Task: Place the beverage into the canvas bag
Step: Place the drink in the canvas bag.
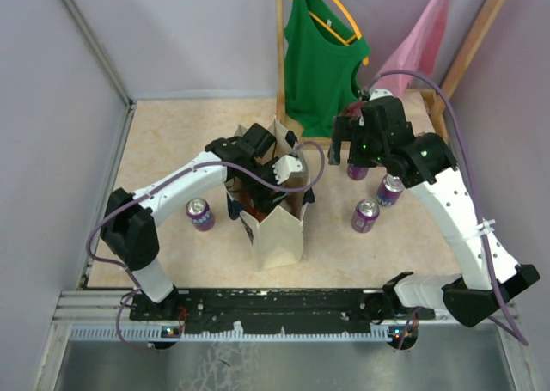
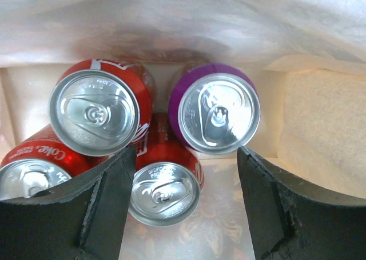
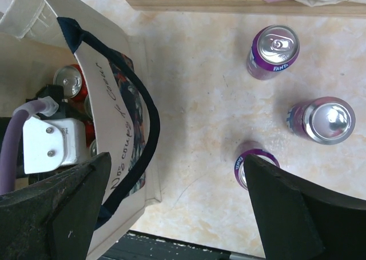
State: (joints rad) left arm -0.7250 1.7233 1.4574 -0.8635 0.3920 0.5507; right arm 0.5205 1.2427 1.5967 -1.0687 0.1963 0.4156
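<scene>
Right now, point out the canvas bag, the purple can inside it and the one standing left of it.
canvas bag (image 1: pixel 279 236): top view, near panel
purple can inside (image 2: pixel 219 112): left wrist view, lid
purple can at left (image 1: pixel 198 208): top view, lid

The cans (image 2: pixel 217 108) had glossy metal tops and shiny painted sides; the canvas bag (image 3: pixel 111 100) was matt woven cloth; the table (image 3: pixel 194 88) looked smooth.

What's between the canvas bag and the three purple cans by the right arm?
Nothing. The right wrist view shows only bare tabletop between the canvas bag and the purple cans.
</scene>
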